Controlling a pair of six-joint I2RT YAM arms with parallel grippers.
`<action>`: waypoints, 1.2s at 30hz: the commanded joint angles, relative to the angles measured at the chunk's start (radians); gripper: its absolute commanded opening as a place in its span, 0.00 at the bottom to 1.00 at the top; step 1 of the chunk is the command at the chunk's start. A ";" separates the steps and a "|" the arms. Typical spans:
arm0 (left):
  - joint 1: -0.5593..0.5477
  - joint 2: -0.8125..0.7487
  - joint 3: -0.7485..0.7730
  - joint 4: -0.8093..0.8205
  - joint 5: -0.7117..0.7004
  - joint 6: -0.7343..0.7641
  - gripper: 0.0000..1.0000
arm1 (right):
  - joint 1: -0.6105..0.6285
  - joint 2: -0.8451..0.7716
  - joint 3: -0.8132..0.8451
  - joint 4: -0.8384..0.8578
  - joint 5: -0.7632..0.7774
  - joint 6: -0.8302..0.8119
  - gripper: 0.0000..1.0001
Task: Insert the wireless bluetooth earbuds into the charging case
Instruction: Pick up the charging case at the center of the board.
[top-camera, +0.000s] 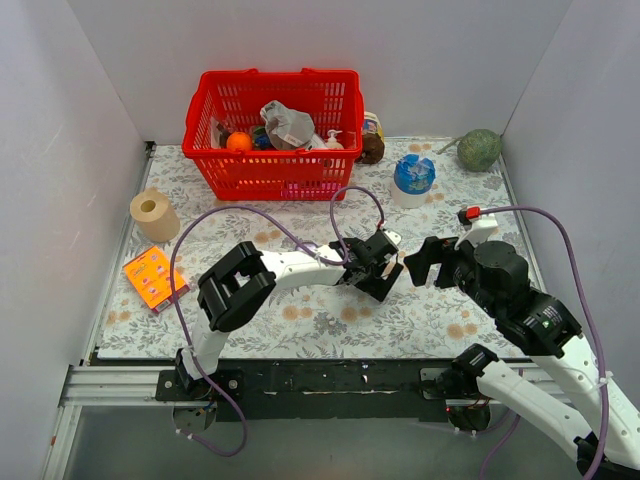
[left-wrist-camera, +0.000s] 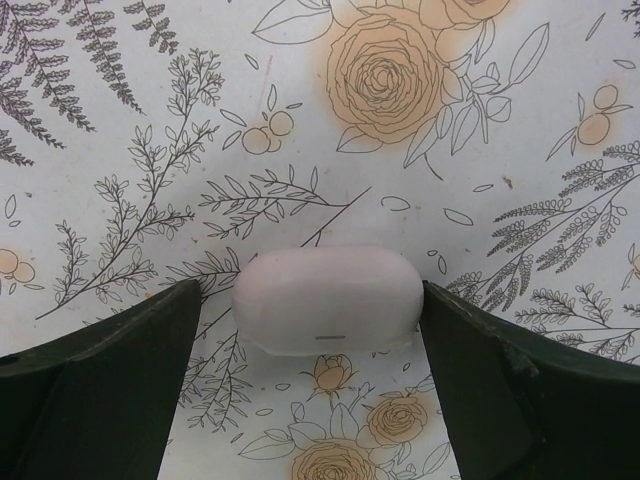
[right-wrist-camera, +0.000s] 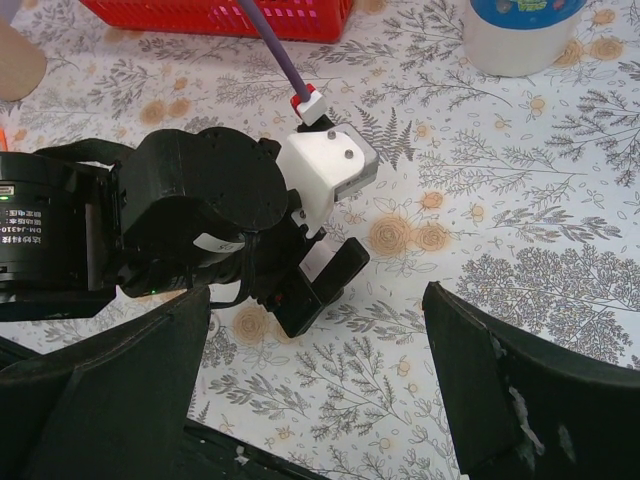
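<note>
Forward of the red basket, toward the near edge: left pincer low over the floral worktop, right pincer facing it from just beside. Charging case seen only from the left wrist: pale and rounded, lying flat on the pattern between the spread left fingers, open and not gripping, a sliver of cloth showing at one end, the other finger just beside the other end. From above, case hidden under that pincer. Right pincer gaping wide with nothing in it, plain from its own wrist view, same view also catching the left wrist's white block and a purple cable. Left of the basket: one paper roll, one orange packet nearer the front. Right of the basket: one brown jar against its corner, one white tub with a blue lid, one green ball farthest out. Tally: two pincers, two purple cables, one case, one basket heaped with oddments.
</note>
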 joint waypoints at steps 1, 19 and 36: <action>-0.010 0.033 0.016 -0.045 -0.022 -0.031 0.88 | -0.001 -0.015 0.000 0.008 0.019 -0.002 0.94; -0.028 -0.128 -0.135 0.060 -0.065 -0.036 0.00 | -0.001 -0.027 0.020 -0.026 0.036 0.045 0.94; -0.040 -1.384 -1.179 0.924 0.157 0.222 0.00 | 0.016 0.258 0.146 0.120 -0.567 0.027 0.98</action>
